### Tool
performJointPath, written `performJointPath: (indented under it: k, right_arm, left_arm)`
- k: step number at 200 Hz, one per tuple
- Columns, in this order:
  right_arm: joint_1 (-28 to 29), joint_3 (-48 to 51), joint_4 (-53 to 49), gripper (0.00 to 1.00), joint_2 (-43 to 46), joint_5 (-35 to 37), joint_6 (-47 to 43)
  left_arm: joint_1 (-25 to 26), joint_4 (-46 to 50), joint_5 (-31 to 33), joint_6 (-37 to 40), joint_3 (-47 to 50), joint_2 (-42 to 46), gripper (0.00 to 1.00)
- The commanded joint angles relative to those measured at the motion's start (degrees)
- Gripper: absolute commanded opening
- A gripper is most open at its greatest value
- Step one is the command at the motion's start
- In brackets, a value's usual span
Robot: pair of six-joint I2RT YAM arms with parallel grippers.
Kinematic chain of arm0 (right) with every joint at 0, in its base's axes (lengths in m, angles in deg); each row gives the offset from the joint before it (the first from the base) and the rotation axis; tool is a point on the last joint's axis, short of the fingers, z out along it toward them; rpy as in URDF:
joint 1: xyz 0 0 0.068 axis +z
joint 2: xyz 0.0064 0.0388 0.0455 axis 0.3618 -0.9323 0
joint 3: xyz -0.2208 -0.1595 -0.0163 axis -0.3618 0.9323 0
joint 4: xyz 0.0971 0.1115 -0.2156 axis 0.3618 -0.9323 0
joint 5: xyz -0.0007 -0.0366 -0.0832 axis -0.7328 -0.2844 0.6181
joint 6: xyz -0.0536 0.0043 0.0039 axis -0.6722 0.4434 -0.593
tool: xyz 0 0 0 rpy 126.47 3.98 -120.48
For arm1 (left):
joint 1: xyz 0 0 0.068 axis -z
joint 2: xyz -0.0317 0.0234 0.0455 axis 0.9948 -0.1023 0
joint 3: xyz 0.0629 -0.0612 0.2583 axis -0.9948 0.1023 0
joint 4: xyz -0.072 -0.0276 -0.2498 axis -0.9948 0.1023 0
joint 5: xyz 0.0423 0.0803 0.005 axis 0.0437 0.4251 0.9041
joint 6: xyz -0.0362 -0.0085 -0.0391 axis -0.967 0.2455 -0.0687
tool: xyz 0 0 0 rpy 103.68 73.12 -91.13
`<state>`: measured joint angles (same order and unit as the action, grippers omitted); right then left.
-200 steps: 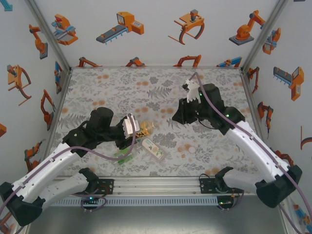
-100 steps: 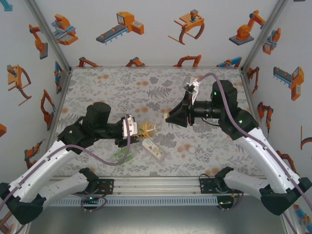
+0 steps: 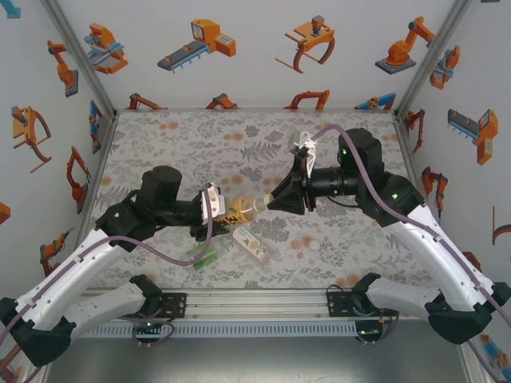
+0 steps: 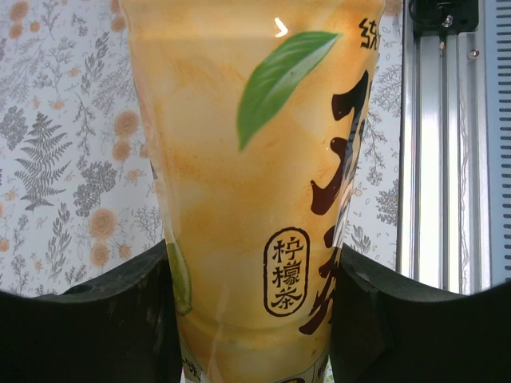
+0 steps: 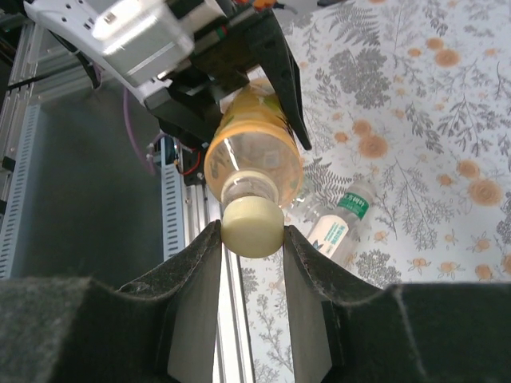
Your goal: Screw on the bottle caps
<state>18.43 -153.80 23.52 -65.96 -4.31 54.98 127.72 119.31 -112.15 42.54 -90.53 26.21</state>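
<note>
Flowered tabletop [image 3: 160,144]. Above its near middle, the left tool [image 3: 222,211] grips a yellow bottle [image 3: 238,211] around its body, held sideways off the surface. A white-labelled bottle [image 3: 251,244] lies on the tabletop just beneath. The right tool [image 3: 273,203] pinches a pale cap [image 5: 252,227] just off the yellow bottle's mouth.

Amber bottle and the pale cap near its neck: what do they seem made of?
Amber-yellow bottle: probably thin clear plastic, glossy; the neck is see-through and catches highlights. Pale yellowish round cap: likely opaque moulded plastic, smooth matte surface.
</note>
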Motion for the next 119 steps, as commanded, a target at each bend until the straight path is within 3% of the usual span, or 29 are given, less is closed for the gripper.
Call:
performJointPath:
  k: [1,119]
  right_arm:
    - [0.8,-1.6,-1.0,0.0,-0.5,1.5,-1.5]
    - [2.6,-3.5,-1.9,0.0,-2.5,0.2,-1.0]
  left_arm:
    - [0.3,-0.9,-1.5,-0.7,0.2,0.9,0.0]
    - [0.3,-0.6,-1.9,0.1,0.1,0.2,0.0]
